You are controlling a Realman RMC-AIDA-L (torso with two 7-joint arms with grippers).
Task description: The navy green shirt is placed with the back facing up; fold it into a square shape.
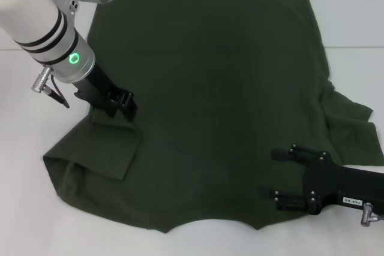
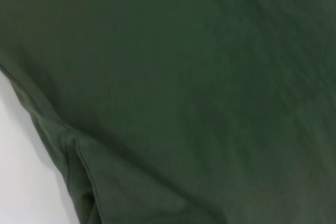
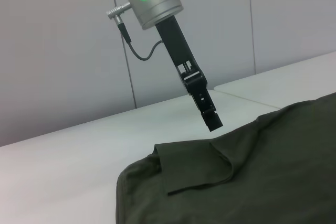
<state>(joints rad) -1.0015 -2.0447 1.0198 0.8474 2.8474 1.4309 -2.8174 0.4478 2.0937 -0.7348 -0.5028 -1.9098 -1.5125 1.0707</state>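
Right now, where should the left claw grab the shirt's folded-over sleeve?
Probably at the sleeve flap's free hem edge, coming down from above. In the right wrist view that edge curls up off the navy green shirt, and the left claw hangs just above it.

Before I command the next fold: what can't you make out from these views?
- navy green shirt: far hem cut off by the head view's top edge; its front is face down.
- left gripper: finger gap unreadable, black against dark cloth; absent from the left wrist view.
- right gripper: absent from the right wrist view.
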